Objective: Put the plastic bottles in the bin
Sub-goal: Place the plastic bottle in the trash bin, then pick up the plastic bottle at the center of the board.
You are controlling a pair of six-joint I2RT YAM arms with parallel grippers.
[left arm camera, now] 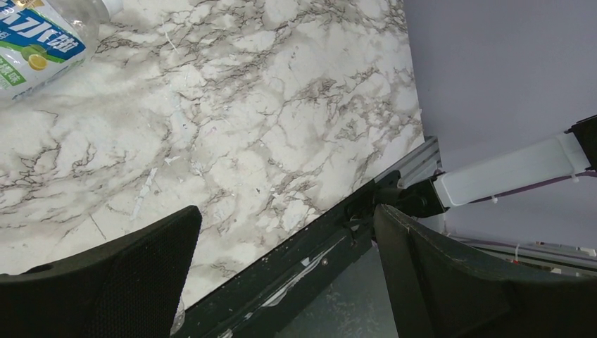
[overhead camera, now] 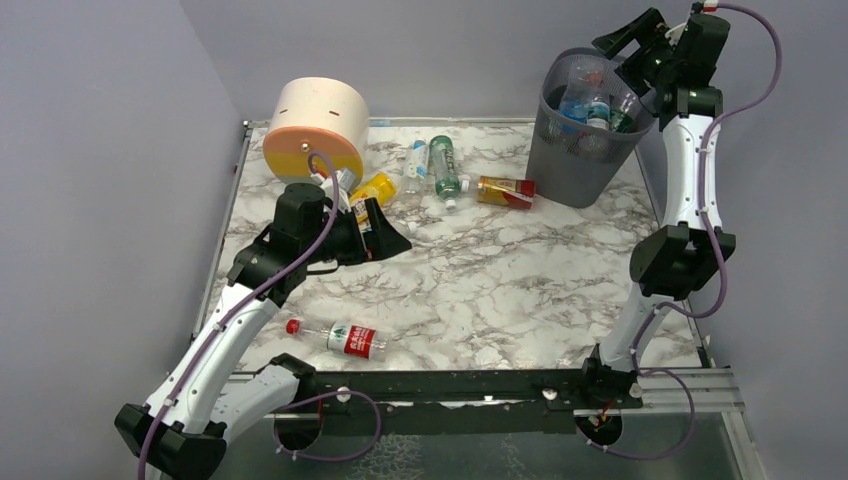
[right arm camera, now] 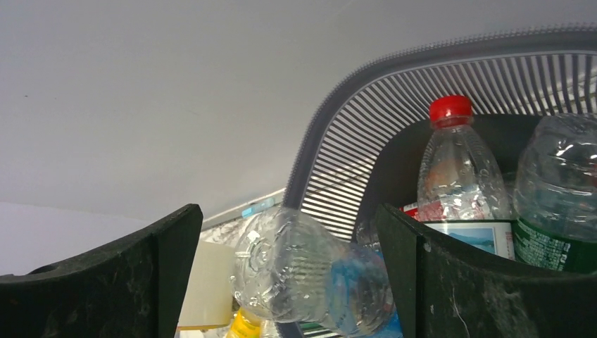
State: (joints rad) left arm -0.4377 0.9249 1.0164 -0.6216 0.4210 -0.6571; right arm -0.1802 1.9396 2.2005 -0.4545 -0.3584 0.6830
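The dark grey mesh bin (overhead camera: 560,160) stands at the back right with several plastic bottles in it, among them a red-capped one (right arm camera: 457,162). My right gripper (overhead camera: 632,50) hangs over its rim, open. A clear blue-labelled bottle (right arm camera: 310,271) is out of its fingers, dropping into the bin. On the table lie a yellow bottle (overhead camera: 372,188), a clear one (overhead camera: 415,165), a green one (overhead camera: 445,165), an orange one (overhead camera: 505,190) and a red-labelled one (overhead camera: 340,340). My left gripper (overhead camera: 385,232) is open and empty beside the yellow bottle.
A round beige-orange-yellow container (overhead camera: 315,125) lies at the back left, close behind my left arm. A bottle with a blue-green lemon label (left arm camera: 35,42) shows at the top left of the left wrist view. The black front rail (overhead camera: 450,385) runs along the near edge.
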